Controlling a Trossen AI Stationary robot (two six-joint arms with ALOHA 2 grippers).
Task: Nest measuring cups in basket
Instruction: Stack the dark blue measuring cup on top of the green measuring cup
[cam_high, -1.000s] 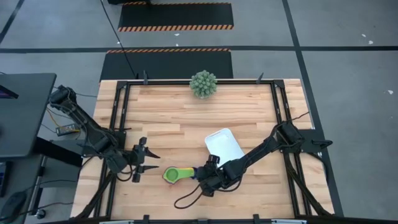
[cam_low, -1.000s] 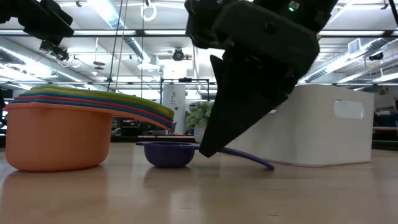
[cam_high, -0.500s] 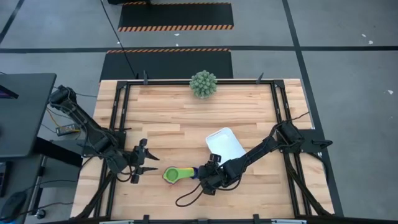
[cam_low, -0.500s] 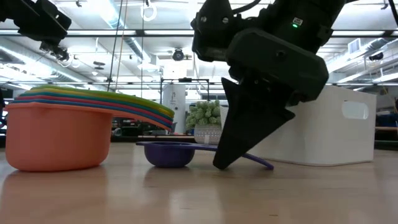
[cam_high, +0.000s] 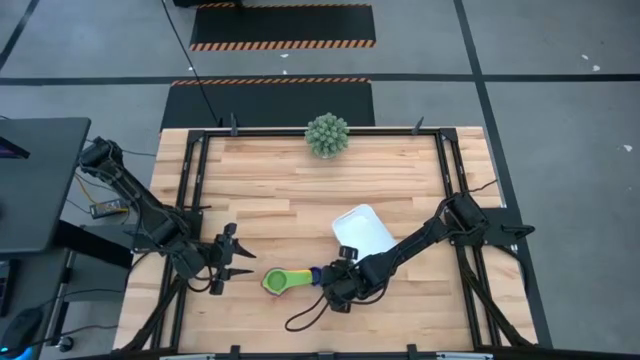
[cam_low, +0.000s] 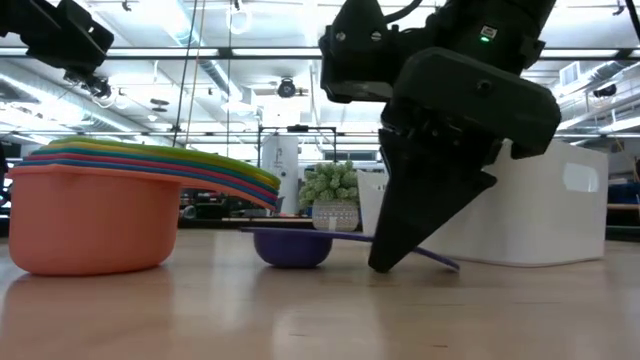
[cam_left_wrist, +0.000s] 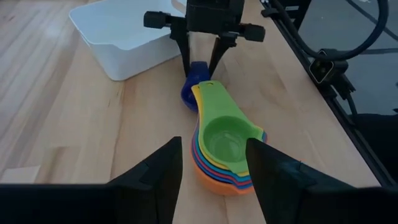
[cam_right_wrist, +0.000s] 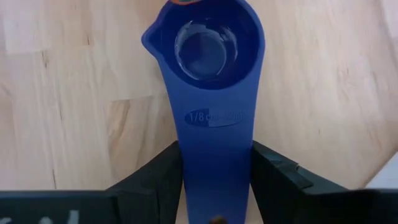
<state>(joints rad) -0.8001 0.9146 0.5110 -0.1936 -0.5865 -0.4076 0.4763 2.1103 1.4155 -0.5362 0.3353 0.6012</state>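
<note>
Several measuring cups stand nested in a stack on the table, orange at the bottom and green on top. The small dark blue cup lies just right of the stack, with my right gripper shut on its handle. The white basket stands on the table behind and to the right of that gripper. My left gripper is open, just left of the stack and touching nothing. My right gripper pinches the dark blue cup's flat handle between its two fingers, one on each long edge. The fingers slant down from the table's right and reach steeply across the handle. The bowl sits low at the table top, upright, with the handle reaching right.
A green spiky ball plant stands at the middle of the far edge. A black cable loops above the table near the right gripper. Black frame rails run along the table's sides. Bare wood lies between the plant and the basket.
My right gripper has moved a little toward the table's right, taking the dark blue cup with it. The cup has slid away from the stack, staying upright and low at the table top.
</note>
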